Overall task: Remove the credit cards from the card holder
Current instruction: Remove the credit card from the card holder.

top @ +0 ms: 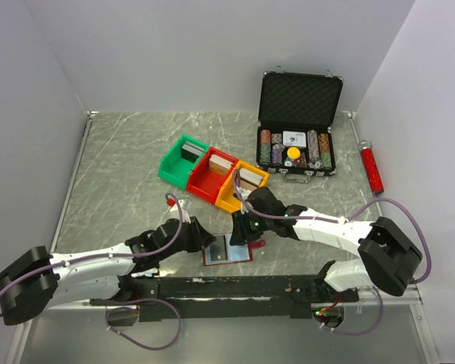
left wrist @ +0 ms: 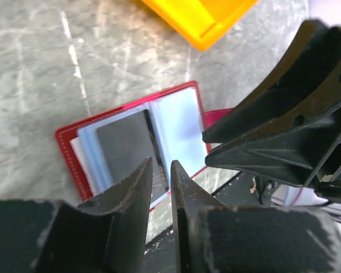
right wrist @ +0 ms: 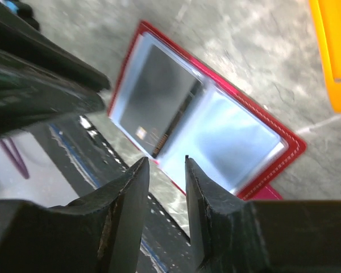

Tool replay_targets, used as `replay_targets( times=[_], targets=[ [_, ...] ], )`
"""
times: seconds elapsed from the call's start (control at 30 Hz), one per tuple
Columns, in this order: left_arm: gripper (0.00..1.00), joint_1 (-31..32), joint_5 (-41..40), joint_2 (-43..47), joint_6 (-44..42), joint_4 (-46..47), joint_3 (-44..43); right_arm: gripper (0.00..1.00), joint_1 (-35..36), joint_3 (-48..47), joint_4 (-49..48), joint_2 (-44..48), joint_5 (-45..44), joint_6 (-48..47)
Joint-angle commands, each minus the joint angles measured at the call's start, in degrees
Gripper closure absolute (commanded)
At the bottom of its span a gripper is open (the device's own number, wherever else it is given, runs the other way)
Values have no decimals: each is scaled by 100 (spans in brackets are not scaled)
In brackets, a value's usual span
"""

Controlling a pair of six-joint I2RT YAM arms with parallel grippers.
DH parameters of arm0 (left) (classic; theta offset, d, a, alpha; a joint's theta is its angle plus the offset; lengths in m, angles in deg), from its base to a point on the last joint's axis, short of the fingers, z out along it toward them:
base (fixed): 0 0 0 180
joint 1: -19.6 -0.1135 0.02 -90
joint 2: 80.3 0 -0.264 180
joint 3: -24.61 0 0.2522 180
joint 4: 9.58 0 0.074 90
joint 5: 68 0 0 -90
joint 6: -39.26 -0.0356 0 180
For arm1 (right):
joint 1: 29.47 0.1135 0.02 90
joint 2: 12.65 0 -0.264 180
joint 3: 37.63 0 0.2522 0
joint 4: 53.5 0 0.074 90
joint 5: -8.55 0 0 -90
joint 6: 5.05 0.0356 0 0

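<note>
Small dark-red leather-look bifold card holder [left wrist: 65, 139], lying open.
Left gripper [left wrist: 162, 168] and right gripper [right wrist: 166, 162] above it, fingers slightly parted, holding nothing.

There are one open card holder [left wrist: 71, 149] with one credit card [left wrist: 125, 145] in view, three bins (green bin [top: 171, 171], red bin [top: 201, 186], yellow bin [top: 227, 201]), three card decks [top: 221, 162], one black chip case [top: 299, 98], one red cylinder [top: 372, 168], and two grippers, left gripper [left wrist: 161, 165] and right gripper [right wrist: 166, 160].

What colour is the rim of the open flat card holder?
The card holder rim is dark red with pale stitching, clearest in the right wrist view.
</note>
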Motion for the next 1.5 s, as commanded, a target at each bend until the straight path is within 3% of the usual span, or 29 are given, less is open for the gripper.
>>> replay_targets(
  times=[0.0, 0.43, 0.97, 1.37, 1.47],
  targets=[
    [76, 27, 323, -261, -68, 468, -3, 60, 44, -380, -183, -62, 151, 34],
    [86, 36, 262, -771, 90, 434, 155, 60, 79, -468, -992, -1003, 644, 386],
    [99, 27, 69, -1194, 205, 302, 199, 61, 79, -284, -1036, -1337, 539, 404],
    [99, 27, -54, -763, 310, 65, 349, 58, 70, -222, -1045, -1452, 459, 412],
    [95, 27, -37, -763, 310, 82, 358, 57, 70, -222, -1062, -1487, 486, 421]
  ],
)
